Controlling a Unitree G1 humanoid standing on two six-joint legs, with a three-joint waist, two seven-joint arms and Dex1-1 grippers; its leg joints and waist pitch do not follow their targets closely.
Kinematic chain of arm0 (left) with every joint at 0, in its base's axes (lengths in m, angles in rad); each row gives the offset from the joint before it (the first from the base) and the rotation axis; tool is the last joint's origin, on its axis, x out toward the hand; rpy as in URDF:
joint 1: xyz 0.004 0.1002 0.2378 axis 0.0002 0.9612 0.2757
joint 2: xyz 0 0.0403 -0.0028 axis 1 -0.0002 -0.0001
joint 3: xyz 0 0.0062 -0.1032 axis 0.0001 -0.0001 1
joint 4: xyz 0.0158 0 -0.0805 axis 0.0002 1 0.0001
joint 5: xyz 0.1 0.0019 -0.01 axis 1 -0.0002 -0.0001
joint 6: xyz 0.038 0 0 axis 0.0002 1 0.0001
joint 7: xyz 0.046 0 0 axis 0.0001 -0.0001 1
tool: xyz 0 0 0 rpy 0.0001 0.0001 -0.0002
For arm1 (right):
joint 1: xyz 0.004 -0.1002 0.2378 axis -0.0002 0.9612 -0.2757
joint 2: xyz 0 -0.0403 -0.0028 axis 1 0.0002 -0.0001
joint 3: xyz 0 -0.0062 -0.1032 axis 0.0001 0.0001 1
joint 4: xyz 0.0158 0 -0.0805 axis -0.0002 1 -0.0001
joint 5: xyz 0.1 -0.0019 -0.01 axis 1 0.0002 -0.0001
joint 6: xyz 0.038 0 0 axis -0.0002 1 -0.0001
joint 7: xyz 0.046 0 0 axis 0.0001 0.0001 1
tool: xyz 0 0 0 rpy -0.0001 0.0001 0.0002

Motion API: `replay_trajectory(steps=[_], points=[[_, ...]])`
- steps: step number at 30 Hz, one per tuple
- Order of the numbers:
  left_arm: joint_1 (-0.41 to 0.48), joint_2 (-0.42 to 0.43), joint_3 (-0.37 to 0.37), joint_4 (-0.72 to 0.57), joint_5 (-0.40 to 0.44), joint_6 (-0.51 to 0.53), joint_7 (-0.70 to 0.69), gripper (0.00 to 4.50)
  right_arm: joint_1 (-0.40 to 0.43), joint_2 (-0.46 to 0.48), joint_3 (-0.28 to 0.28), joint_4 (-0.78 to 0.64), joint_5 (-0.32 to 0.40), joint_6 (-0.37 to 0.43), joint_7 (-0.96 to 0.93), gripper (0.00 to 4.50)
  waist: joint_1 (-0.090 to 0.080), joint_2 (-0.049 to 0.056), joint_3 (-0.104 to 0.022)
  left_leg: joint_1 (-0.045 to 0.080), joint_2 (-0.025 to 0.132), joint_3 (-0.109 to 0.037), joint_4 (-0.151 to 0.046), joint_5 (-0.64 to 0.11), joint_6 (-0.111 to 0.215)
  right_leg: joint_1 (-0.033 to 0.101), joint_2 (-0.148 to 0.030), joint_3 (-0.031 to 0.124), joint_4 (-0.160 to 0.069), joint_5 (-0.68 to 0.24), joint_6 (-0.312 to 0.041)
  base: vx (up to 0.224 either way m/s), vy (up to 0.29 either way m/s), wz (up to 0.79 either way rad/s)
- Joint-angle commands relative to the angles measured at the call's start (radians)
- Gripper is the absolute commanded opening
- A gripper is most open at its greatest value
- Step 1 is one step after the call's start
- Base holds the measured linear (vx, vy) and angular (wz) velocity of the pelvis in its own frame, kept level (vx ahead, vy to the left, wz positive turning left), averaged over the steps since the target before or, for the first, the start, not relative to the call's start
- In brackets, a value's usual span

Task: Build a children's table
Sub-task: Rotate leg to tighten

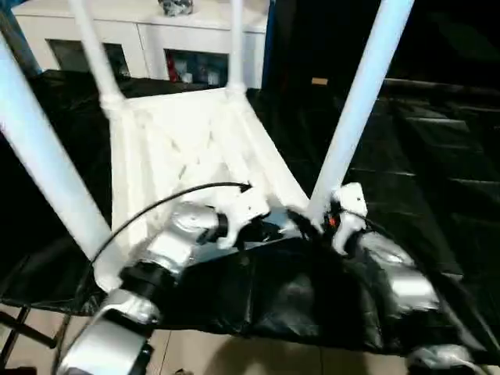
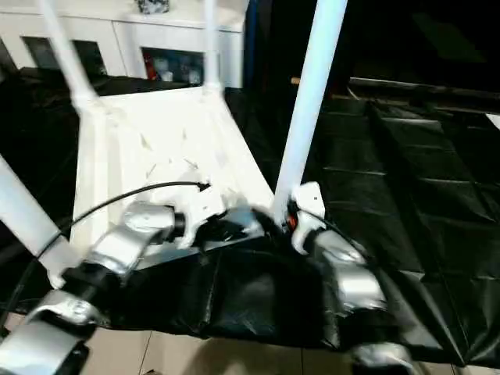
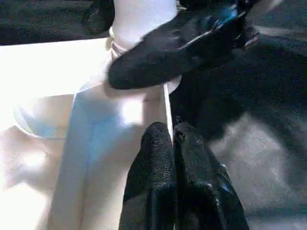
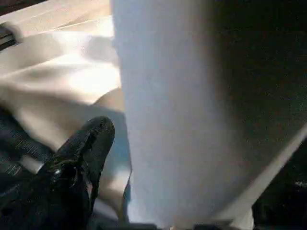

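Standing lower right, stiff, light, slick leg [image 1: 355, 109]; gripping best near collar. Left gripper [image 3: 172, 139] pinching the table top's thin rim; right gripper's [image 1: 316, 223] opening unclear.

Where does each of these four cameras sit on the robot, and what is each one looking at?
Left eye view: on the head, looking down at the upturned table top and near-right leg; both silver forearms show.
Right eye view: beside it, same scene, slightly shifted.
Left wrist view: along the shut left gripper toward that leg's socket; the right gripper's finger crosses there.
Right wrist view: close against the same leg, one black finger beside it.
All four share that leg.
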Motion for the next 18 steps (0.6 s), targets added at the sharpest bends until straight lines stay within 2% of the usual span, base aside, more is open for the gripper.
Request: replay_trajectory(steps=[1,2,3,4,5,7,10,11,13,14,16,17,18], points=[[0.011,0.007,-0.067,0.005,0.010,-0.030,-0.084,0.00,0.008,-0.031,0.056,-0.069,0.034,0.022,0.145,3.97,0.002,-0.005,-0.050,-0.002,0.017,0.006,-0.060,-0.217,0.082,0.056,-0.041,0.038,-0.068,-0.157,-0.220,0.000,0.000,0.00],[0.007,0.020,-0.066,0.009,0.010,-0.039,-0.102,0.00,0.014,-0.056,0.069,-0.086,0.042,0.031,0.198,3.97,0.003,-0.006,-0.049,-0.002,0.020,0.007,-0.060,-0.226,0.082,0.053,-0.042,0.039,-0.069,-0.174,-0.217,0.000,0.000,0.00],[0.005,0.028,-0.065,0.012,0.011,-0.044,-0.113,0.00,0.018,-0.071,0.076,-0.096,0.045,0.036,0.230,3.97,0.007,-0.003,-0.049,0.001,0.022,0.007,-0.062,-0.238,0.076,0.050,-0.045,0.040,-0.071,-0.194,-0.216,0.000,0.000,0.00],[0.002,0.036,-0.063,0.016,0.012,-0.050,-0.123,0.00,0.021,-0.088,0.084,-0.103,0.047,0.041,0.264,3.97,0.008,-0.008,-0.048,0.001,0.022,0.007,-0.062,-0.239,0.073,0.051,-0.043,0.039,-0.071,-0.201,-0.214,0.000,0.000,0.00],[-0.003,0.043,-0.059,0.022,0.012,-0.056,-0.132,0.00,0.022,-0.104,0.095,-0.109,0.047,0.044,0.296,3.97,0.012,-0.007,-0.049,0.001,0.022,0.006,-0.062,-0.237,0.069,0.051,-0.044,0.039,-0.071,-0.208,-0.212,0.000,0.000,0.00],[-0.009,0.052,-0.056,0.028,0.010,-0.062,-0.143,0.00,0.024,-0.122,0.108,-0.116,0.048,0.053,0.333,3.82,0.015,-0.013,-0.049,0.001,0.023,0.007,-0.061,-0.225,0.068,0.050,-0.045,0.040,-0.068,-0.192,-0.214,0.000,0.000,0.00],[-0.019,0.068,-0.053,0.036,0.007,-0.070,-0.161,0.00,0.023,-0.141,0.127,-0.125,0.055,0.070,0.381,3.60,0.019,-0.012,-0.051,-0.001,0.021,0.008,-0.058,-0.200,0.071,0.052,-0.045,0.039,-0.063,-0.166,-0.220,0.000,0.000,0.00],[-0.022,0.073,-0.054,0.037,0.005,-0.072,-0.168,0.00,0.023,-0.149,0.135,-0.131,0.060,0.079,0.399,3.47,0.018,-0.022,-0.052,-0.002,0.021,0.009,-0.057,-0.188,0.075,0.053,-0.043,0.038,-0.062,-0.157,-0.220,0.000,0.000,0.00],[-0.024,0.077,-0.055,0.038,0.002,-0.074,-0.173,0.00,0.023,-0.153,0.141,-0.135,0.063,0.085,0.410,3.38,0.021,-0.019,-0.052,-0.002,0.022,0.008,-0.057,-0.182,0.076,0.054,-0.044,0.038,-0.059,-0.156,-0.221,0.000,0.000,0.00],[-0.026,0.079,-0.055,0.040,-0.001,-0.076,-0.179,0.00,0.023,-0.158,0.146,-0.140,0.066,0.091,0.420,3.19,0.024,-0.015,-0.052,0.000,0.022,0.009,-0.057,-0.179,0.078,0.052,-0.045,0.038,-0.060,-0.156,-0.224,0.000,0.000,0.00],[-0.027,0.081,-0.055,0.041,-0.004,-0.078,-0.184,0.00,0.023,-0.161,0.151,-0.143,0.068,0.096,0.428,3.07,0.024,-0.017,-0.051,-0.001,0.022,0.009,-0.057,-0.182,0.075,0.052,-0.046,0.038,-0.060,-0.161,-0.224,0.000,0.000,0.00],[-0.027,0.081,-0.054,0.041,-0.005,-0.077,-0.186,0.00,0.024,-0.162,0.153,-0.146,0.069,0.099,0.432,3.00,0.023,-0.023,-0.051,-0.001,0.022,0.010,-0.056,-0.184,0.075,0.052,-0.045,0.038,-0.061,-0.167,-0.222,0.000,0.000,0.00],[-0.026,0.080,-0.053,0.041,-0.006,-0.078,-0.189,0.00,0.026,-0.162,0.155,-0.149,0.068,0.103,0.438,3.00,0.024,-0.020,-0.051,-0.001,0.022,0.009,-0.057,-0.189,0.070,0.051,-0.046,0.038,-0.063,-0.187,-0.217,0.000,0.000,0.00]])
